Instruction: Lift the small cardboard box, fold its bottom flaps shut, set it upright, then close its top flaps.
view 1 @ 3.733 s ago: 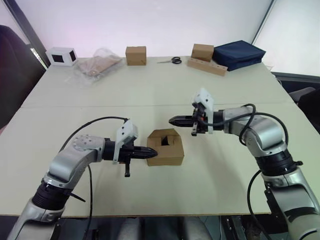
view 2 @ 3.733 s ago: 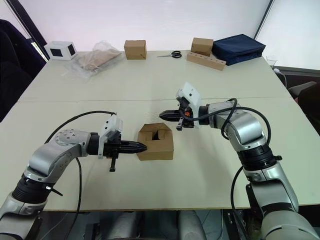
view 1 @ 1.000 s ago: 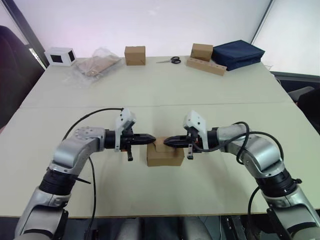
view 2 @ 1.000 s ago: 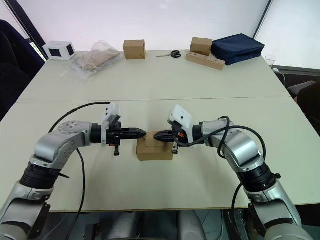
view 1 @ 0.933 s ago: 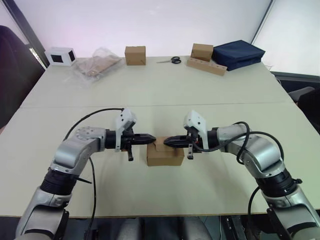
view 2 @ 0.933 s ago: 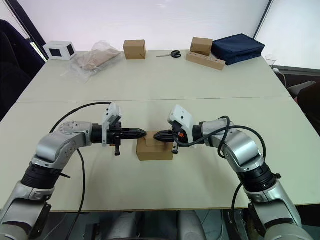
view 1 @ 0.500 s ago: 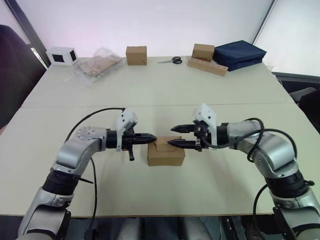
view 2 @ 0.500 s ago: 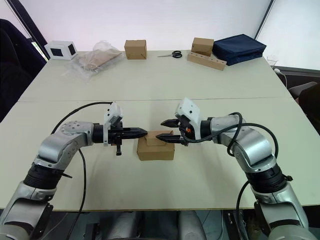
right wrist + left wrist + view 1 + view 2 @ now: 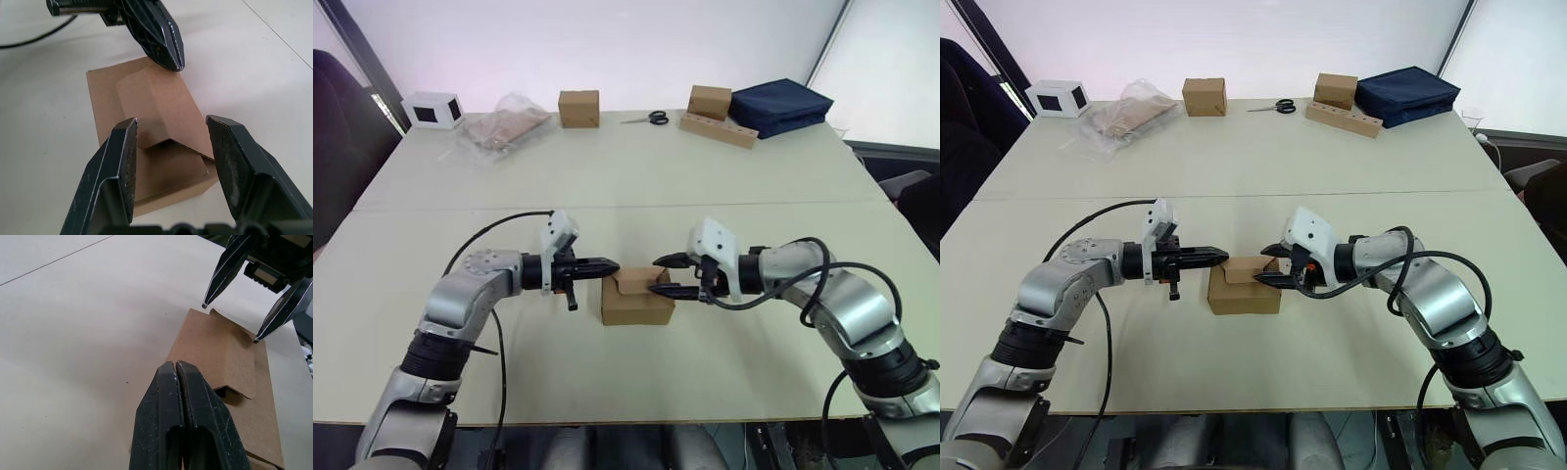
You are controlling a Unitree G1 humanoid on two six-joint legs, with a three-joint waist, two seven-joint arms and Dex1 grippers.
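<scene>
Pale surface (image 9: pixel 636 186) under both arms. Left gripper (image 9: pixel 612 265) pressed together, tip at left top edge of small cardboard box (image 9: pixel 636 299). Right gripper (image 9: pixel 660 276) spread, straddling box's right edge. Box upright mid-surface, top flaps folded down.

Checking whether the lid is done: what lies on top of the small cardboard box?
Folded brown flaps cover the top of the small cardboard box; the topmost flap is slightly raised at one edge. The inside is hidden beneath them.
</scene>
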